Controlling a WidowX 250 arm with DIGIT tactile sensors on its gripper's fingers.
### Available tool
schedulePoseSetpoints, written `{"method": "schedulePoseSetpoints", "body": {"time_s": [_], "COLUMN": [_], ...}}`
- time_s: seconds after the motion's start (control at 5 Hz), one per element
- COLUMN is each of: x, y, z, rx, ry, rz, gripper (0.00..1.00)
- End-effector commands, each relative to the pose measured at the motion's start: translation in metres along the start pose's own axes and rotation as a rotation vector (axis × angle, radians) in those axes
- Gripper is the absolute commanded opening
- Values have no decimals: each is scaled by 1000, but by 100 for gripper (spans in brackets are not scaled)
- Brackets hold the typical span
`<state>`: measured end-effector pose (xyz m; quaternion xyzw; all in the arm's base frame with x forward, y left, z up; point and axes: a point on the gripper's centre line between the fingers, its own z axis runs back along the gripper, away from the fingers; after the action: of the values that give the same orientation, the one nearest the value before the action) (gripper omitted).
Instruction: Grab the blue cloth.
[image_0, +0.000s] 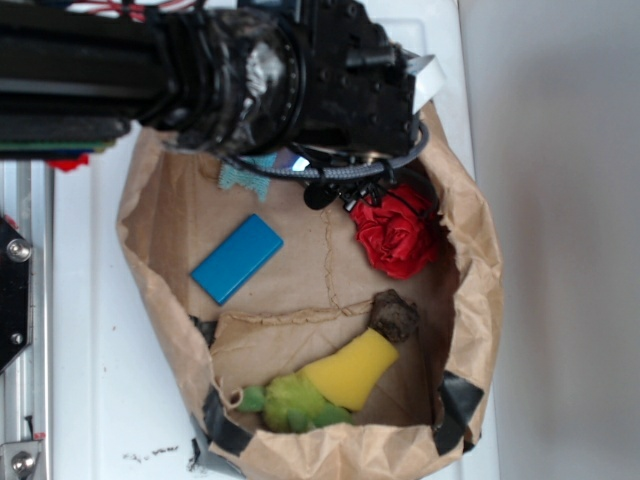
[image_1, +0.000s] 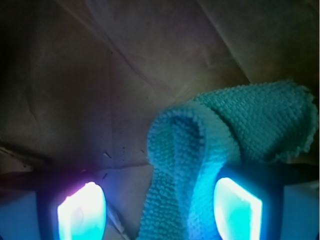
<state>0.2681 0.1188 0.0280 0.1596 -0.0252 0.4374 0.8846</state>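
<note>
The blue cloth (image_1: 225, 135) is a pale teal terry towel lying on brown paper. In the wrist view a folded strip of it runs down between my fingers. My gripper (image_1: 160, 210) is open around that strip. The cloth lies close against the right fingertip (image_1: 237, 207), and bare paper shows between it and the left fingertip (image_1: 82, 212). In the exterior view only a small frayed corner of the blue cloth (image_0: 245, 176) shows below the black arm (image_0: 330, 80), which hides the fingers.
Everything sits inside a low brown paper bag (image_0: 475, 260) with rolled walls. A bright blue flat block (image_0: 237, 258), a red fabric flower (image_0: 397, 235), a dark brown lump (image_0: 395, 315) and a yellow-green soft toy (image_0: 330, 385) lie in it.
</note>
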Motion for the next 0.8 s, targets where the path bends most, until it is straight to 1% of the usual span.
{"method": "schedulePoseSetpoints", "body": {"time_s": [0.0, 0.2, 0.6], "x": [1, 1, 0], "y": [1, 6, 12], "z": [-10, -9, -3], "rx": [3, -25, -62], "ry": [-18, 3, -10], "rz": [47, 48, 44], "gripper": [100, 0, 0]}}
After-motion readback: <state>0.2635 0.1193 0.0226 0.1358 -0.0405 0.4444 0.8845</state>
